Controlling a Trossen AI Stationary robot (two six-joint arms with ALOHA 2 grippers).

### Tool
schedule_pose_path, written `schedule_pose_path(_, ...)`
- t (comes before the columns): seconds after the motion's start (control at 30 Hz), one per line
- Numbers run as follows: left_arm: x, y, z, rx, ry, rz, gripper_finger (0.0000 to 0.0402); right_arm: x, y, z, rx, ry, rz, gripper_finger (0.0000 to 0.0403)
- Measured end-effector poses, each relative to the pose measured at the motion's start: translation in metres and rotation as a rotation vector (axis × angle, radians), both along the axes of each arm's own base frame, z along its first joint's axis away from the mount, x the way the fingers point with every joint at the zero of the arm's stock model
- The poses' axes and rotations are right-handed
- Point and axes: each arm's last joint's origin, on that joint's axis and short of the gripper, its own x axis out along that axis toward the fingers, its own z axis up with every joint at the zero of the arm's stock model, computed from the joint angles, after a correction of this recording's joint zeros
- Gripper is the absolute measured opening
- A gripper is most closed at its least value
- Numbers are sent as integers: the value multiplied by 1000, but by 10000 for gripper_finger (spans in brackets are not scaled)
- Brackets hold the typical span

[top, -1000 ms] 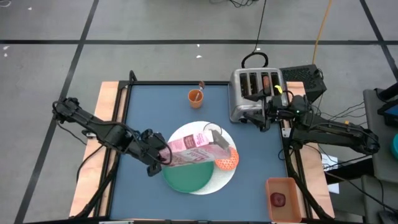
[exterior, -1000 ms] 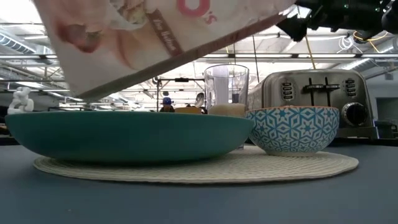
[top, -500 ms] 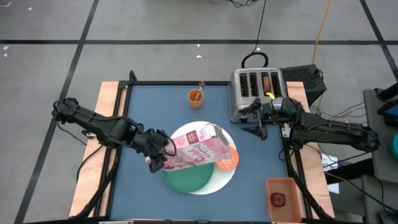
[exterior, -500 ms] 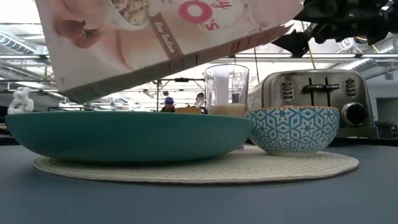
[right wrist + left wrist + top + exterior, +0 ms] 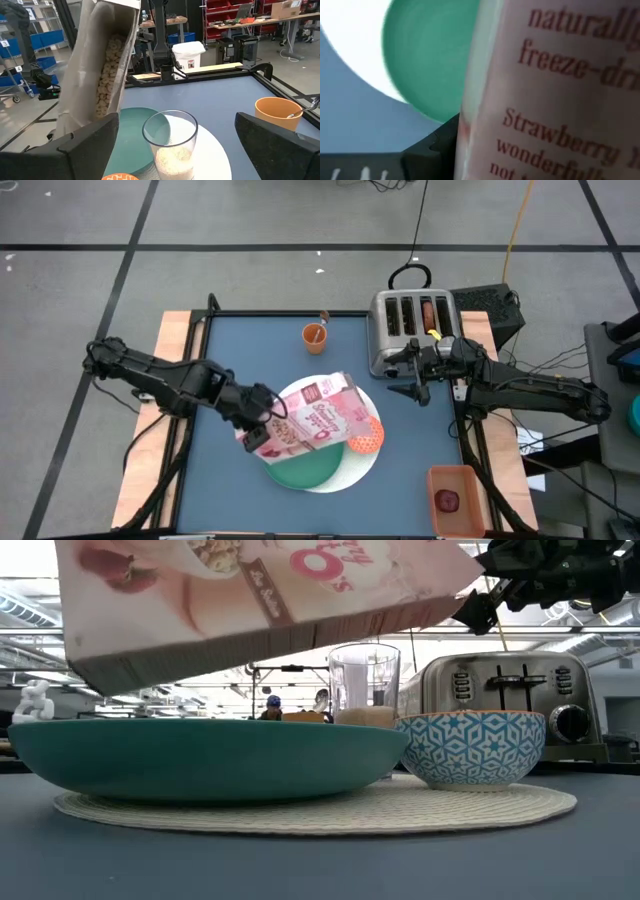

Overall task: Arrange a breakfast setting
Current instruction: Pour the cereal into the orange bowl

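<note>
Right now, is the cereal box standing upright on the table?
No, the cereal box is tilted in the air above the green plate, held by the left hand.

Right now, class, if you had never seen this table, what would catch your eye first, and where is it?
The pink cereal box, tilted over the green plate on the white round mat mid-table, held by the left tool. Next, the silver toaster at the far right, with the right tool open beside it.
</note>
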Motion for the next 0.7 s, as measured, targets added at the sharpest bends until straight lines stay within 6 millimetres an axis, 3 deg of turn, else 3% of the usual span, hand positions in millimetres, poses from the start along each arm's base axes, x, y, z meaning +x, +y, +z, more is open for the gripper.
schedule_pose_path(0.3, 3, 4, 29, 39, -17, 3, 198, 0, 0, 0, -5, 1, 0, 393)
schedule_pose_path(0.4, 6, 3, 27, 75, 100, 5, 198, 0, 0, -1, -4, 10, 0, 393)
schedule_pose_path(0.7, 39, -8, 20, 103, 208, -132, 198, 0, 0, -3, -21, 23, 2, 393)
